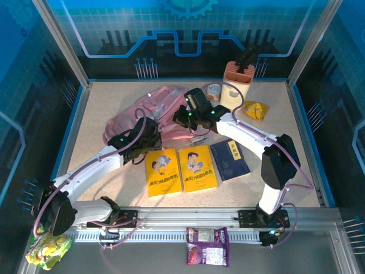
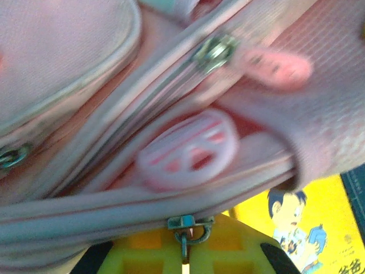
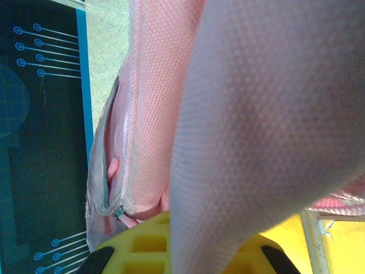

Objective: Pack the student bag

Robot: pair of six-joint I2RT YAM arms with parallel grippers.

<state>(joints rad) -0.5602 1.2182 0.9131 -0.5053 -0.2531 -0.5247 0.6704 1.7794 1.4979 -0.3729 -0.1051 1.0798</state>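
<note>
Item 1, student bag [image 1: 162,103]: pink, slumped at the table's far left-centre.
Item 2, your left gripper [image 2: 185,254]: at the bag's near edge, jaws pinched narrow on a metal zip pull [image 2: 188,227].
Item 3, your right gripper [image 1: 182,119]: at the bag's right edge, clamped on a fold of its pink fabric.
Item 4, left yellow book [image 1: 162,171], right yellow book [image 1: 197,167], dark blue book [image 1: 229,160]: flat, side by side, just near of the bag.
Item 5, pen holder [image 1: 238,80]: upright, far right.
</note>
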